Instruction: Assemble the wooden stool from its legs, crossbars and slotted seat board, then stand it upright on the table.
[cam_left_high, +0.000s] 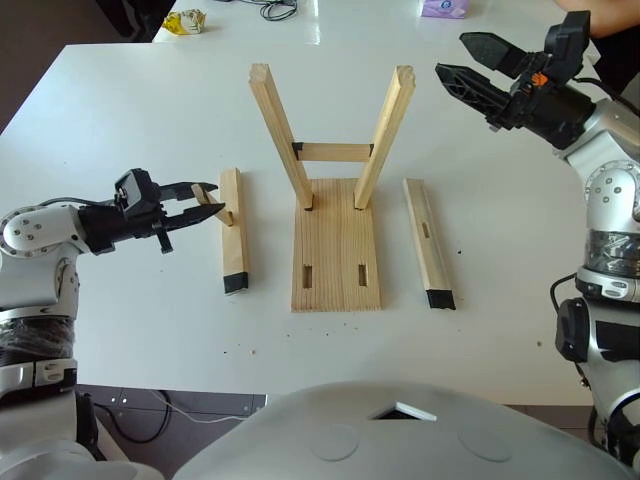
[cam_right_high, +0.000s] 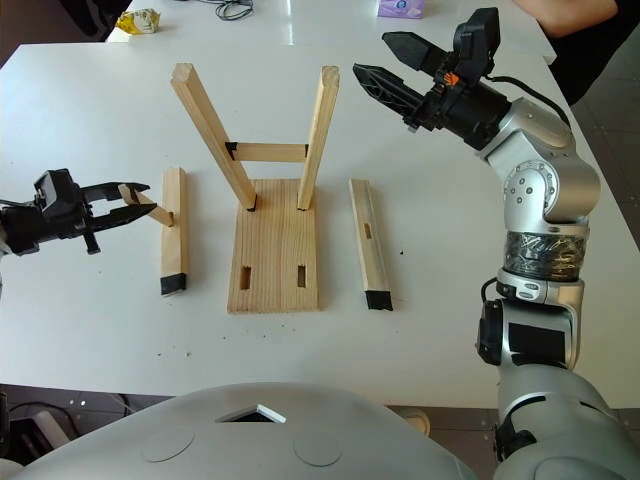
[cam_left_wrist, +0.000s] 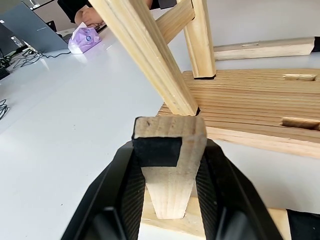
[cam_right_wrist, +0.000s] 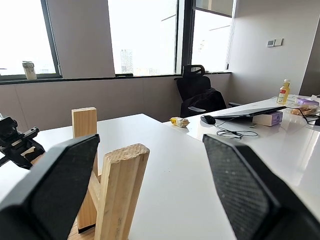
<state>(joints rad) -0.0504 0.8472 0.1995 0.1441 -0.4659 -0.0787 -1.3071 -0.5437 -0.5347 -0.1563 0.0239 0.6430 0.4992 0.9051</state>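
Note:
The slotted seat board (cam_left_high: 336, 262) lies flat mid-table. Two legs (cam_left_high: 281, 135) (cam_left_high: 383, 135) stand in its far slots, leaning apart, joined by a crossbar (cam_left_high: 333, 152). One loose leg (cam_left_high: 233, 232) lies left of the board and another (cam_left_high: 428, 243) lies right of it. My left gripper (cam_left_high: 208, 198) is shut on a short crossbar (cam_left_wrist: 170, 170) whose tip meets the left loose leg at its slot. My right gripper (cam_left_high: 452, 55) hangs open in the air, just right of the right standing leg's top (cam_right_wrist: 122, 190), with nothing between its fingers.
The white table (cam_left_high: 120, 110) has bare surface to the left and along its front edge. At the far edge lie a yellow packet (cam_left_high: 187, 20), some cables (cam_left_high: 275, 8) and a purple tissue pack (cam_left_high: 445, 8).

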